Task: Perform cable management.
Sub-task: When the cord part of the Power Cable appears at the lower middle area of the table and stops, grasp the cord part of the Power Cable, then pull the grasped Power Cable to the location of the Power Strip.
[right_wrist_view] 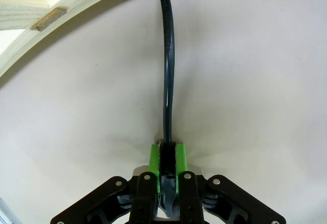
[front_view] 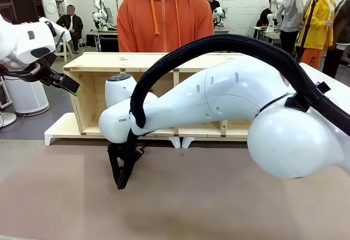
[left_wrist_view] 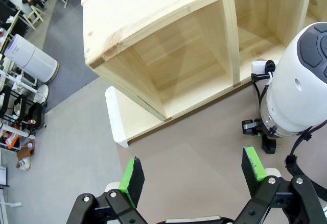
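The cable (right_wrist_view: 167, 55) is a thin black cord running over the pale table from the wooden shelf's edge (right_wrist_view: 51, 35) straight into my right gripper (right_wrist_view: 167, 160). That gripper is shut on it between the green pads, down at the table top. In the front view the right arm reaches across to the left of the middle, and its gripper (front_view: 121, 181) points down at the table in front of the wooden shelf (front_view: 136, 65). My left gripper (front_view: 74, 87) hangs high at the far left, open (left_wrist_view: 191, 175), with nothing between its fingers.
A person in an orange hoodie (front_view: 164, 16) stands behind the shelf. The right arm's white body (front_view: 284, 136) and black sleeved hose (front_view: 246, 43) take up the right half. A white air purifier (front_view: 24, 95) stands on the floor at the left.
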Controlling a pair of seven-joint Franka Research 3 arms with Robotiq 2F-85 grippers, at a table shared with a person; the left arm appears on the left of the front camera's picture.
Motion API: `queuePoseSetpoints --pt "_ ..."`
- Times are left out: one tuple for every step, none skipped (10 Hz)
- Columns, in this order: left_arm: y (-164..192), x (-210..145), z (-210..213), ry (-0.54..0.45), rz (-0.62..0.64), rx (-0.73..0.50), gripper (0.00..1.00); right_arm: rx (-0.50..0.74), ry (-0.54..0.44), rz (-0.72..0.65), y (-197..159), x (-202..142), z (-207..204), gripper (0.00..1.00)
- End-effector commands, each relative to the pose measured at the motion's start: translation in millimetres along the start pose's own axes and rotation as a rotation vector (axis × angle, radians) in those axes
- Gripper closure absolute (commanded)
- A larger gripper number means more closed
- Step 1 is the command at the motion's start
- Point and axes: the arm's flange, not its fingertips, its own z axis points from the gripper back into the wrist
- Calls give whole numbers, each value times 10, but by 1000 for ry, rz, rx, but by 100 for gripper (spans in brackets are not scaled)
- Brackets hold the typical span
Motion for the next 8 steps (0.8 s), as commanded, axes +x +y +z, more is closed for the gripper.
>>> queuePoseSetpoints --pt "15 -4 -4 0 2 -4 0 0 0 0 0 0 0 100" --pt "15 -4 -4 0 2 -4 0 0 0 0 0 0 0 100" --pt "15 -4 -4 0 2 -4 0 0 0 0 0 0 0 100" --pt "15 -4 -4 0 2 -4 0 0 0 0 0 0 0 100" --pt "15 -4 -4 0 2 -4 0 0 0 0 0 0 0 100" --pt "15 -4 -4 0 2 -4 0 0 0 0 0 0 0 100" --pt "15 -4 -4 0 2 -4 0 0 0 0 0 0 0 100" --pt "15 -4 -4 0 2 -4 0 0 0 0 0 0 0 100"
